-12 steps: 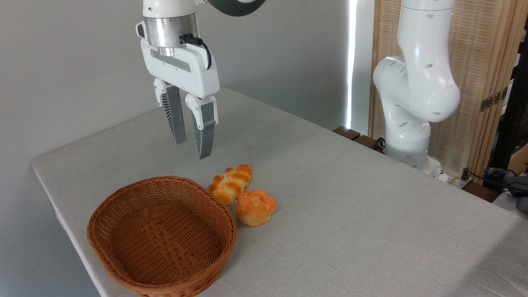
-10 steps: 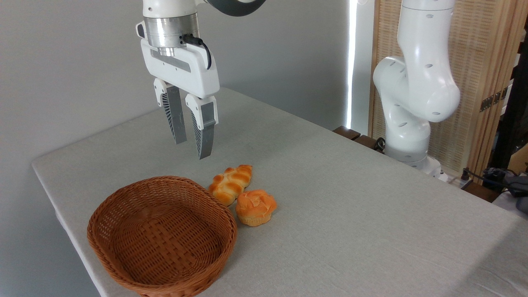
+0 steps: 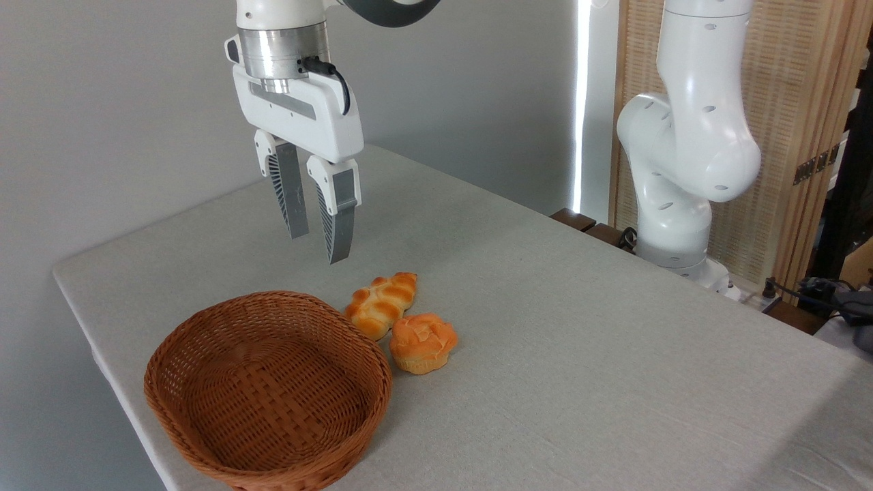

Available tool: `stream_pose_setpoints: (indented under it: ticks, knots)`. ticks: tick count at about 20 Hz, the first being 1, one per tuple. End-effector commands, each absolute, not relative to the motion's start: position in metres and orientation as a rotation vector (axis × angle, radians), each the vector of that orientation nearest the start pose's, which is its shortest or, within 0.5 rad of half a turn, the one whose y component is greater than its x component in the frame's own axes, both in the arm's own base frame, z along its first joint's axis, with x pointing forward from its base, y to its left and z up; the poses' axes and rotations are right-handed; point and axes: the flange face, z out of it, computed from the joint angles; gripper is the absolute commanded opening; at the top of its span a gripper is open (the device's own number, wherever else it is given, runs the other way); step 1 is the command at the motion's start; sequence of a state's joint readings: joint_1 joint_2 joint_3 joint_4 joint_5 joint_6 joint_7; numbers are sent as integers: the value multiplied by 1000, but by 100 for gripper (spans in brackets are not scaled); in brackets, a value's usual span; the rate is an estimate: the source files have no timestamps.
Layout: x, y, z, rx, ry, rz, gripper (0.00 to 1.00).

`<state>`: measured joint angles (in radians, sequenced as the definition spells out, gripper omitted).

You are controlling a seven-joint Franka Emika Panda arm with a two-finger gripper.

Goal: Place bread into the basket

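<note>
The small round golden-orange muffin-shaped bun point(image 3: 423, 342) sat on the grey cloth worktop point(image 3: 580, 327), just right of the oval reddish-brown wicker basket point(image 3: 198, 436) & touching the braided golden loaf point(image 3: 382, 303) on its far-left side. From the pincer point(image 3: 318, 247), bun lay below, nearer & to the right. Pincer hung high, pointing down w/ a slight tilt, fingers fully open, holding nothing. Basket was empty.
</note>
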<state>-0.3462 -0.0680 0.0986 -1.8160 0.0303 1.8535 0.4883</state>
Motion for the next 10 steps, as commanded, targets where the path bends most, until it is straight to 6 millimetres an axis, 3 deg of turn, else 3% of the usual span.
stream_pose_setpoints:
  ticks: [1, 3, 10]
  knots:
    - [535, -122, 578, -2921, 1089, -159, 100]
    - [538, -108, 578, -2938, 1049, -160, 100]
    - [539, -102, 578, -2941, 1029, -159, 100]
